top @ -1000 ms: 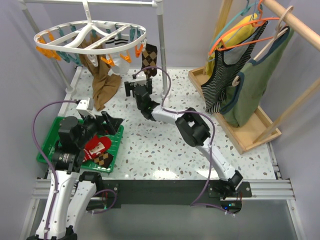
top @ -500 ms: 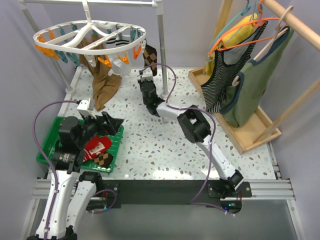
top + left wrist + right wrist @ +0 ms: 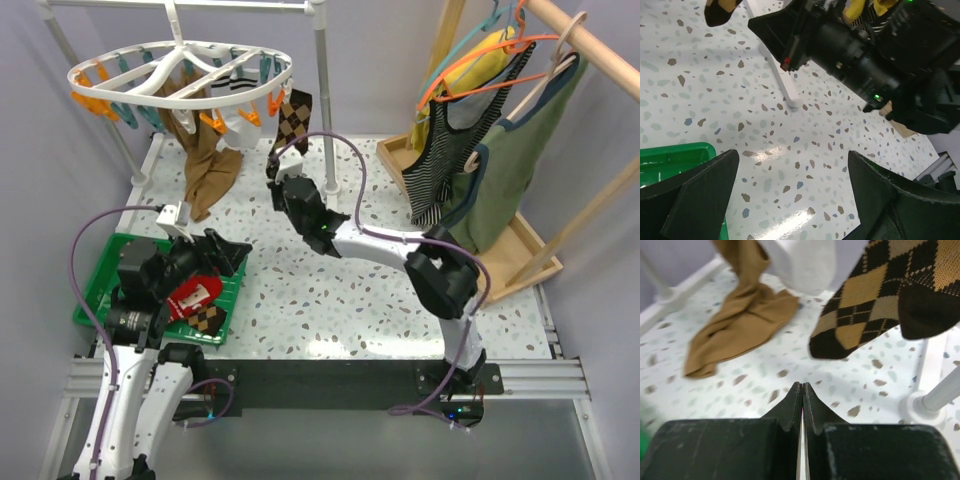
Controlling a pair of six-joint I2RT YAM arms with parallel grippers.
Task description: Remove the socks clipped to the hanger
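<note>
Here the right gripper (image 3: 802,386), jaws pinched together, points toward the argyle sock (image 3: 875,300); left gripper (image 3: 792,155) gapes wide

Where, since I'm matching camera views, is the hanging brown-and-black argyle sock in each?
Top external: brown-and-black argyle fabric sock, upper centre, left of the white pole.
Left wrist: its toe, top-left corner.
Right wrist: upper right.
Shared landmark: the white pole's foot.

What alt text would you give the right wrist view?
Shut, empty jaws point toward a hanging argyle sock, whose toe shows above their tips in the frame. Behind it hang a white sock and a long tan sock whose end lies crumpled on the speckled table. A white pole base stands at right.
</note>
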